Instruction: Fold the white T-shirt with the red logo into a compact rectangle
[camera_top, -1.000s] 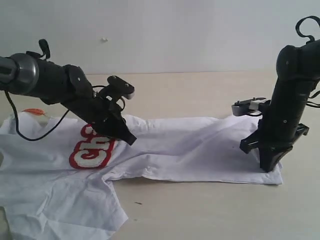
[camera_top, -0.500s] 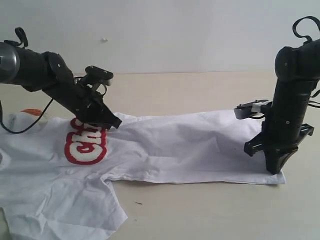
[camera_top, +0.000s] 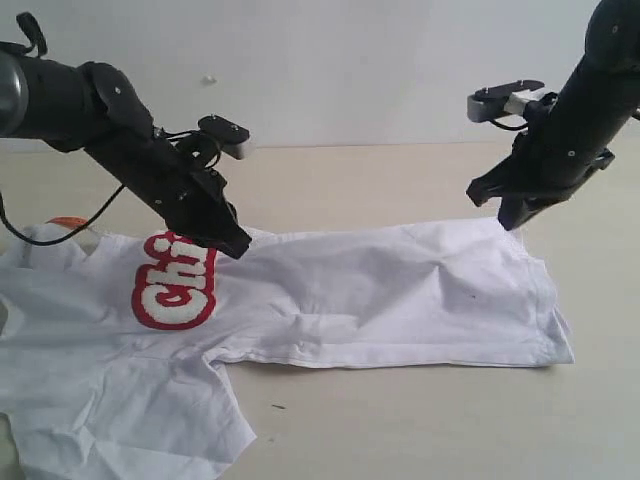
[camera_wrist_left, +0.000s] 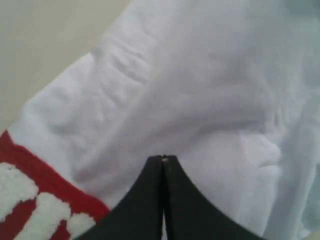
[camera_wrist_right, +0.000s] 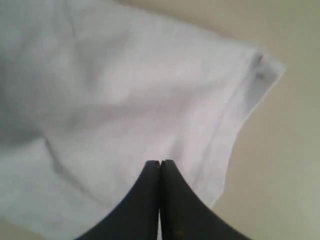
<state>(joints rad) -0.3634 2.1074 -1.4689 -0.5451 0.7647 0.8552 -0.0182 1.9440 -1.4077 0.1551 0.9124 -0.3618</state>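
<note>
Over the white T-shirt (camera_top: 400, 290), left claw (camera_top: 237, 247), hiding part of the red logo (camera_top: 175, 295), and right claw (camera_top: 510, 220) hang clenched.

A pale beige worktop (camera_top: 400, 180) runs back to a plain white wall (camera_top: 350, 60) at its far edge. A small pale bump (camera_top: 208, 79) sits on the wall. A tiny dark speck (camera_top: 277, 406) lies near the worktop's front edge.

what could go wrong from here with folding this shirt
1. Both the left gripper and right gripper are shut and empty. Coming down like that, they might shove the T-shirt rather than grab it.
2. The sleeve lies spread out and the cloth is wrinkled, so the next fold may come out crooked.
</note>
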